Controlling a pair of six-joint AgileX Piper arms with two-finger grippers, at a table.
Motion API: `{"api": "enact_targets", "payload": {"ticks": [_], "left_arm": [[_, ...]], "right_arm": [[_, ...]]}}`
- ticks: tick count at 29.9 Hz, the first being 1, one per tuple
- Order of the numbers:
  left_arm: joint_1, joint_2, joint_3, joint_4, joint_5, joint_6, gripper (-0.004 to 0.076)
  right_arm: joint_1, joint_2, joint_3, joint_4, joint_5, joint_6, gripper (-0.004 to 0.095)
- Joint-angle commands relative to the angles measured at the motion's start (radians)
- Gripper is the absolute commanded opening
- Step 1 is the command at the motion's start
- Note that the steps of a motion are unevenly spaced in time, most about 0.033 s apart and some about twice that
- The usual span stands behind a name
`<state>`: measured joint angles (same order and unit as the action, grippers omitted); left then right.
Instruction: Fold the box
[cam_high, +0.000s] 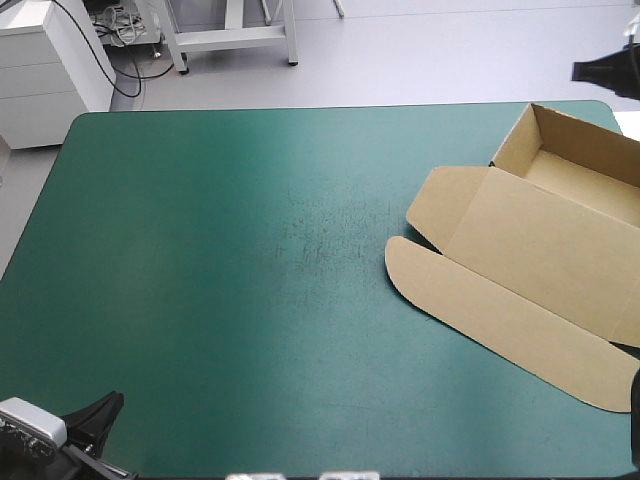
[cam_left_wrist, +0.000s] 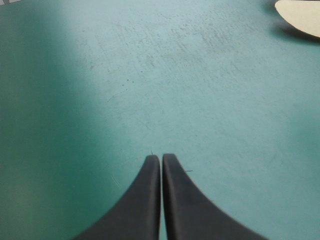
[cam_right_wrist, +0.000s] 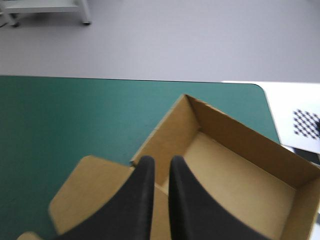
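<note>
The brown box lies at the table's right side as an open tray with raised walls toward the far right corner. Its lid lies flat toward me, ending in a long rounded flap. My left gripper is shut and empty over bare teal-green cover near the front left corner, far from the box; only a flap tip shows ahead of it. My right gripper hovers above the lid, pointing at the tray, fingers all but together with nothing between them.
Teal-green cover stretches bare across the left and middle of the table. The tray sits close to the far edge and the right edge. A white sheet with a chequered patch lies beyond the right edge.
</note>
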<state>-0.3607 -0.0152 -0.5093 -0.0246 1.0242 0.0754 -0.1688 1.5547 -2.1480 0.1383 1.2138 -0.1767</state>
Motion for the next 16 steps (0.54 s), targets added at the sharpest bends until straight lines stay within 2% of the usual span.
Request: {"api": "enact_targets", "payload": {"ticks": [1,7,10,16], "left_arm": [[-0.005,-0.012,-0.024,-0.005,-0.072,-0.008,-0.0008],[-0.005,-0.012,-0.024,-0.005,-0.072,-0.008,-0.0008],[-0.005,-0.012,-0.024,-0.005,-0.072,-0.008,-0.0008],[-0.005,-0.012,-0.024,-0.005,-0.072,-0.008,-0.0008]], "right_arm": [[0.117,-0.158,0.097,-0.002,-0.044,-0.049,-0.0016],[0.28,-0.383,0.44,-0.004,-0.087,-0.049,-0.0016],[0.316,-0.525,0.682,-0.004,-0.188,-0.044,-0.0015],[0.316,-0.841,1.161,-0.004,-0.44,-0.037,-0.0016]]}}
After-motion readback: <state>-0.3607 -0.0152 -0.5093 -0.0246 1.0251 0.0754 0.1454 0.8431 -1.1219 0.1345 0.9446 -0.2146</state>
